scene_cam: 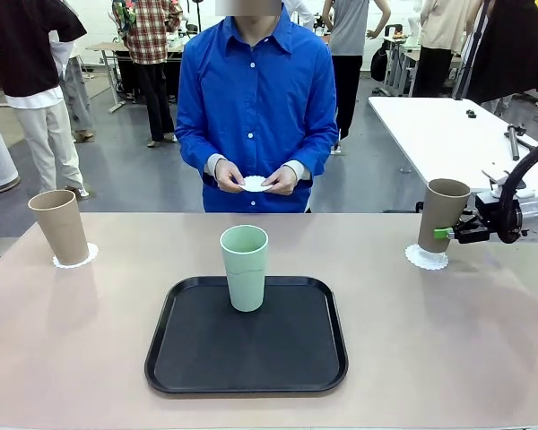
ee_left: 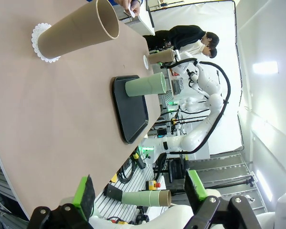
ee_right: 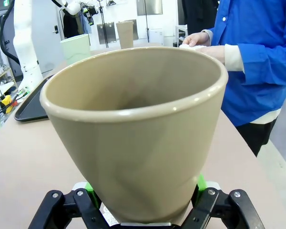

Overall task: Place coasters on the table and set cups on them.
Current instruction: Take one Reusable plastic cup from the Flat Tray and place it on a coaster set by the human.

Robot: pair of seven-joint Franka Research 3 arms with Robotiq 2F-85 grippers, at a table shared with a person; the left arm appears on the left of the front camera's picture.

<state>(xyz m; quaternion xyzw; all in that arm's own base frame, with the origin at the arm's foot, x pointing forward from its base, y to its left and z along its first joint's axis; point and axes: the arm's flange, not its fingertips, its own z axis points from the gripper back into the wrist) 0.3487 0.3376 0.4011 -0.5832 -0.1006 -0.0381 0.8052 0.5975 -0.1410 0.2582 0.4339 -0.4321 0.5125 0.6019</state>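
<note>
No text, label, brand, number or sign readable. Seen plain, unprinted: tan-brown matte tumbler [ee_right: 133, 129], pale mint tumbler [scene_cam: 244, 266], black rectangular tray [scene_cam: 197, 358].

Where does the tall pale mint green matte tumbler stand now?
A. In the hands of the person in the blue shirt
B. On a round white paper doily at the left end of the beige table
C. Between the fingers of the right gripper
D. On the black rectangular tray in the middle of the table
D: the pale mint green tumbler stands upright on the black tray, while the right gripper holds a tan-brown tumbler.
</note>
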